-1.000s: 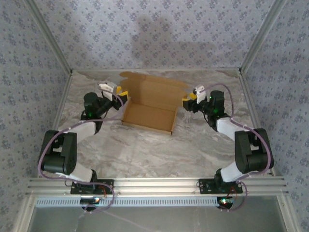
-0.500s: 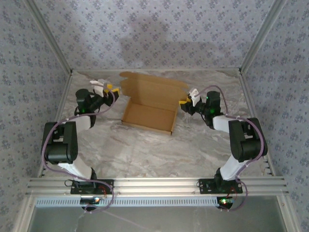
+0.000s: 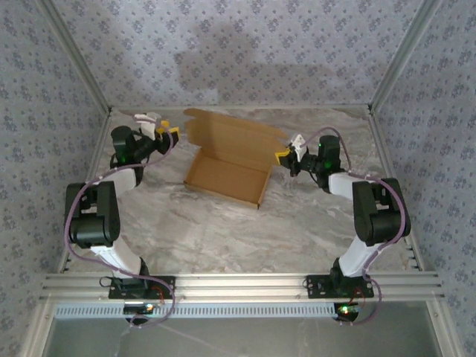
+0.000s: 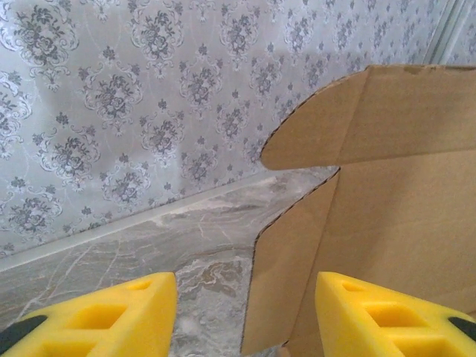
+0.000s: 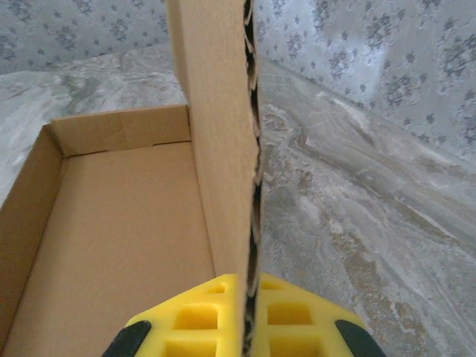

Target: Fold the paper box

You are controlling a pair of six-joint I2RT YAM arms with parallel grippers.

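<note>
Gripping the paper box (image 3: 229, 165) wall, the right gripper (image 3: 285, 156) is kept closed; the left gripper (image 3: 168, 131), spread empty, was drawn back, box ahead-right.

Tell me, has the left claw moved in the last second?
Yes. The left gripper has drawn away from the paper box, leftward and back toward the far left corner of the table.

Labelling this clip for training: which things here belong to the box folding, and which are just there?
Job: paper box; right hand, clamped on its side wall; left hand, open, off to its left.
Just there: marble table; patterned walls; metal frame.
</note>
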